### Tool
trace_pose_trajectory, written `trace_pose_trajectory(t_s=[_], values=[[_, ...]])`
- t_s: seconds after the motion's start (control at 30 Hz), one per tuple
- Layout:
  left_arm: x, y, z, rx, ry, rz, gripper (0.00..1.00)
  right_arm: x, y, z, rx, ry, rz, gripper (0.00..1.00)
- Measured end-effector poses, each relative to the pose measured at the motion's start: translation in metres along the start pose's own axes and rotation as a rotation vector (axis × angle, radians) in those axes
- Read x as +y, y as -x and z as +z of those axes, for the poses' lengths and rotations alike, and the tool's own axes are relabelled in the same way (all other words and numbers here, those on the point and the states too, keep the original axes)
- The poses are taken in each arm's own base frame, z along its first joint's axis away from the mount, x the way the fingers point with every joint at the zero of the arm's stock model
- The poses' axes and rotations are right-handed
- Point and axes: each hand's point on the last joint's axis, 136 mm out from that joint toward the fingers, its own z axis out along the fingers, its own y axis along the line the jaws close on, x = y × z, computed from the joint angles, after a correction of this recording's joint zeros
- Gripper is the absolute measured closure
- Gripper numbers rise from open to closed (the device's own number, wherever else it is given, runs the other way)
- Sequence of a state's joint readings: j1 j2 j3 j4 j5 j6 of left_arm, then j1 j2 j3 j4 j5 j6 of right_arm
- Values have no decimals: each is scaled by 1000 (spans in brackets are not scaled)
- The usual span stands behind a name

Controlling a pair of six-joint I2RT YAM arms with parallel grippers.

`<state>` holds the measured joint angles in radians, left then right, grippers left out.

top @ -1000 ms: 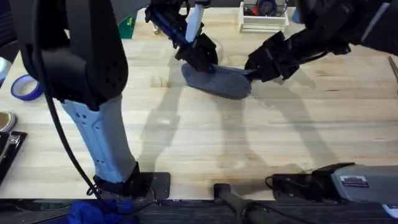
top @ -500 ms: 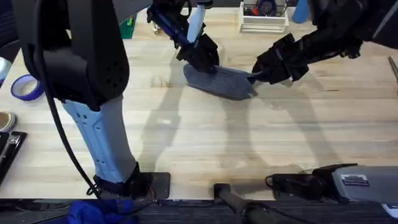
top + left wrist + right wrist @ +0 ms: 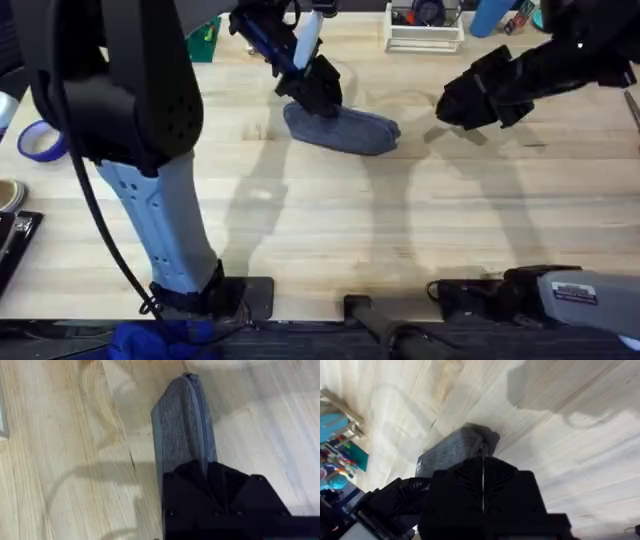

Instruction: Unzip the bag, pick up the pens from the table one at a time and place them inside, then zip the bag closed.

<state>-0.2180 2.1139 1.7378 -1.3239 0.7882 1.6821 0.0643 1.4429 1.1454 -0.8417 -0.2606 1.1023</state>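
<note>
**Evidently closed: pouch held at one end, other arm clear**

Starting at the left of the overhead view, a tape roll (image 3: 40,141) lies near the edge of the table (image 3: 330,230), well apart from the work. Next comes the left gripper (image 3: 315,95), holding up the left end of the bag (image 3: 342,129). In the left wrist view its black fingers (image 3: 220,495) cover the near end of the bag (image 3: 184,430), clamped on the fabric, with the zipper line running away along the top, apparently drawn shut.

The bag is held above the table, mid-width, toward the far side. No pens are seen on the boards around it.

To the right, the right gripper (image 3: 455,103) hangs well above the table, clear of the bag's right end. In the right wrist view its fingers (image 3: 485,490) are pressed together on nothing, the bag (image 3: 455,452) just beyond.

Handling judgement: soft, light fabric that sags and slides readily on bare wood. Best held by pinning one end while the small zipper tab is pinched at the other.
</note>
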Motion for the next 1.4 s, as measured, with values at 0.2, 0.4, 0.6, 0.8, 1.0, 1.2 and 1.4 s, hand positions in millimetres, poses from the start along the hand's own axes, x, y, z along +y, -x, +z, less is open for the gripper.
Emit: trace_pose_trajectory(t_s=[0.2, 0.4, 0.6, 0.8, 1.0, 1.2, 1.4], values=[[0, 0, 0, 0, 0, 0, 959, -1, 1, 0, -5, -3, -4, 971], [0, 0, 0, 1, 0, 0, 959, -1, 1, 0, -6, -4, -6, 799], [0, 0, 0, 1, 0, 0, 959, -1, 1, 0, -8, -4, -11, 25], [0, 0, 0, 2, 0, -3, 959, -1, 1, 0, -8, -5, -11, 5], [0, 0, 0, 3, 0, -3, 958, 1, 1, -2, -9, 5, -16, 6], [0, 0, 0, 3, 0, -4, 959, 11, -2, -28, -56, 89, -123, 6], [3, -1, 0, 4, 11, -11, 958, 15, -11, -57, -111, 156, -304, 7]])
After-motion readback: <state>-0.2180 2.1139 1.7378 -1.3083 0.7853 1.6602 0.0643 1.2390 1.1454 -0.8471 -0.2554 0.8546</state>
